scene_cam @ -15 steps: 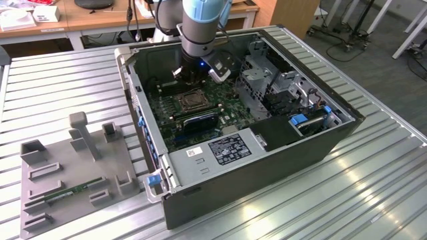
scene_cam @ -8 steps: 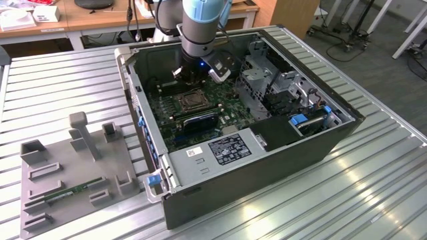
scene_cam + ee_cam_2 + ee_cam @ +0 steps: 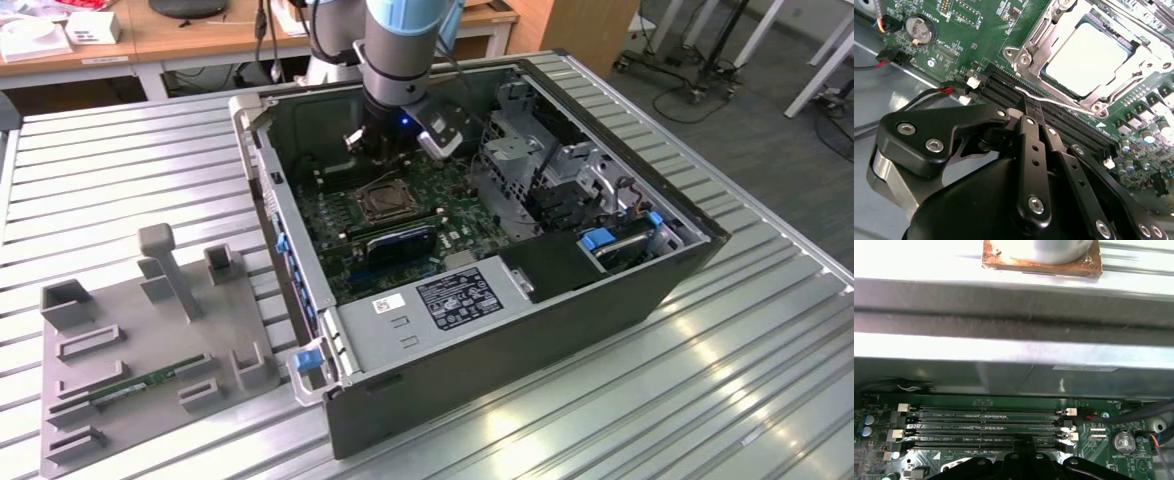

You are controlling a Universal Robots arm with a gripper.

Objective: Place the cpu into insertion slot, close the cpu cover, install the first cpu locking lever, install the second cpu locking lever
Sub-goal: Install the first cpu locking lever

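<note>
Closed gripper (image 3: pixel 1029 102) low inside the computer case (image 3: pixel 534 340), black fingers (image 3: pixel 1034 150) pressed together tip to tip, with nothing seen between them. Rests with the tips right at a thin silvery locking lever (image 3: pixel 1069 104); hard to tell whether clamped on it or only touching.

Computer case on its side on a ribbed metal table (image 3: pixel 694 380), opening upward, with the green motherboard (image 3: pixel 327 212) on its floor. On the motherboard, the insertion slot (image 3: pixel 382 203), and inside it the cpu (image 3: pixel 1086 57). Sits flat, pale metal top facing the opening of the case; square, so no long axis to name. Around it the cpu cover (image 3: pixel 1025 47), lying flat on the slot, the top of the cpu showing through its cut-out. Locking lever with its long axis along the slot edge nearest the gripper, parallel to the black memory slots (image 3: pixel 989 426) just beside.

Round coin battery (image 3: pixel 919 27) near a corner of the board. In the exterior view, arm (image 3: pixel 400 40) coming down from above, metal drive cage (image 3: pixel 514 150) at the exterior view's right of the slot, labelled power supply (image 3: pixel 447 295) in front. Outside the case, at the exterior view's left, a grey fixture tray (image 3: pixel 134 330) holding a long green memory stick (image 3: pixel 134 384), well apart from the gripper.
</note>
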